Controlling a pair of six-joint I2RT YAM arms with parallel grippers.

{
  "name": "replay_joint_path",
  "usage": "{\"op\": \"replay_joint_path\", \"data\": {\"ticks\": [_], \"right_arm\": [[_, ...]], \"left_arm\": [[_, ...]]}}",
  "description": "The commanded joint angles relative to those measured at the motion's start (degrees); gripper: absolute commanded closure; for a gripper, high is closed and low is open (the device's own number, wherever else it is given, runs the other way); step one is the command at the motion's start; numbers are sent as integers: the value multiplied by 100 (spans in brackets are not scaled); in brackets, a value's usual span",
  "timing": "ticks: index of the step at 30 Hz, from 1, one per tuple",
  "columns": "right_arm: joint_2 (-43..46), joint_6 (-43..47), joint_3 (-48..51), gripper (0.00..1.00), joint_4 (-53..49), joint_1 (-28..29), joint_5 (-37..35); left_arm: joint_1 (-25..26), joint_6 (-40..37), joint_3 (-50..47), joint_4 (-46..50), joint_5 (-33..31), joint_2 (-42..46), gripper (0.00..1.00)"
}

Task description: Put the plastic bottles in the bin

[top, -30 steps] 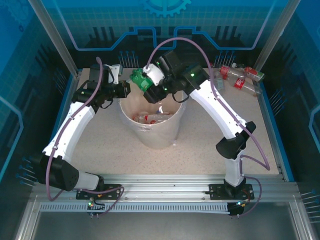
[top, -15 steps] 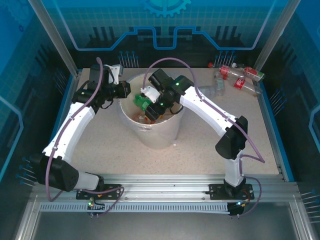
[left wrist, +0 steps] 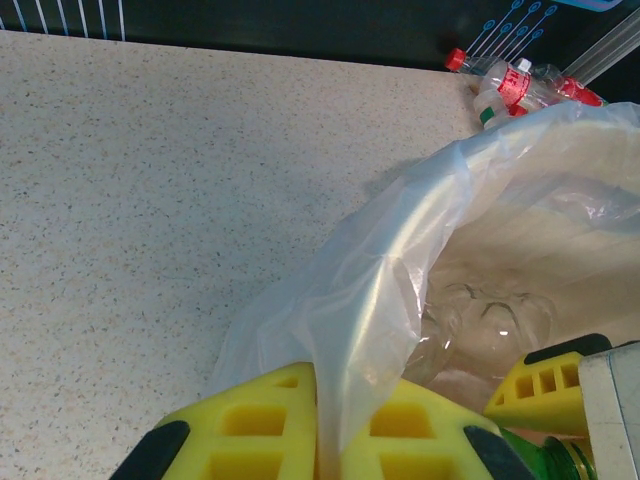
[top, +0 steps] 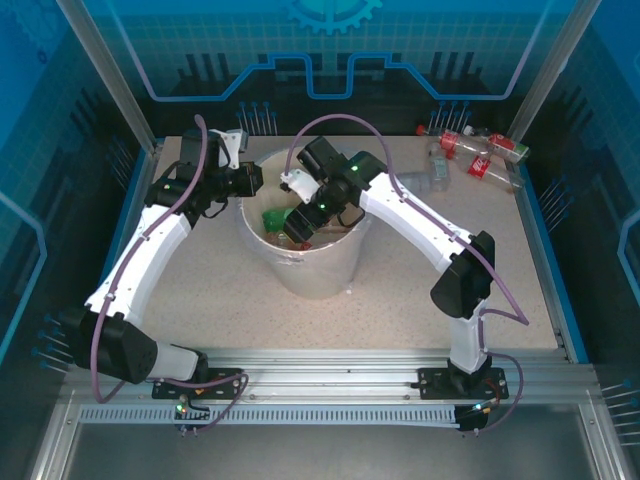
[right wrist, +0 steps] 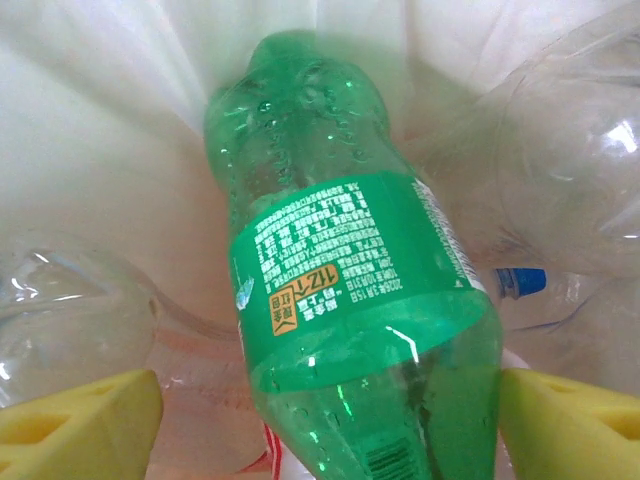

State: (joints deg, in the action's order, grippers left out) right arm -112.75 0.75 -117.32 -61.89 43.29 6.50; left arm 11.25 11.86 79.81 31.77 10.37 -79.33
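The right gripper (top: 298,222) is hanging inside the mouth of the bin (top: 330,265) with its yellow fingers (right wrist: 80,420) standing wide apart. The green bottle (right wrist: 340,270) is lying between and below them, on other bottles in the bin, so I judge it is not gripped. Its long axis is running straight away from the claw. The left gripper (left wrist: 320,430) is pinching shut on the clear liner (left wrist: 370,300) at the rim. The red-labelled bottles (top: 478,155) are waiting at the far right corner of the table (top: 400,300), well apart from the bin, and the right arm is the nearer one.

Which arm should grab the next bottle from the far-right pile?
Right: the right gripper is open over the bin, nearer those bottles; the left gripper is shut on the bag liner.
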Motion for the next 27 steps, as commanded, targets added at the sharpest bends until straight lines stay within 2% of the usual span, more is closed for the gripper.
{"op": "replay_joint_path", "data": {"ticks": [1,7,13,19,22,25,27], "right_arm": [[141,92,-145,10,-8,-53,104],[546,207,-60,1,156,-45,76],[1203,241,86,0,486,-115,-201],[1821,221,428,0,1003,-418,-655],[2128,170,619,0,1093,-837,-859],[2430,4,978,0,1215,-1516,-1110],[2567,-148,1303,0,1422,-2068,-1014]], "left_arm": [[106,232,-116,-48,467,-83,100],[106,232,-129,-49,420,-108,100],[102,225,-130,-44,375,-149,100],[110,212,-127,-22,315,-162,100],[112,222,-124,-15,227,-136,100],[115,263,-126,-26,210,-118,100],[109,291,-130,-30,217,-118,100]]}}
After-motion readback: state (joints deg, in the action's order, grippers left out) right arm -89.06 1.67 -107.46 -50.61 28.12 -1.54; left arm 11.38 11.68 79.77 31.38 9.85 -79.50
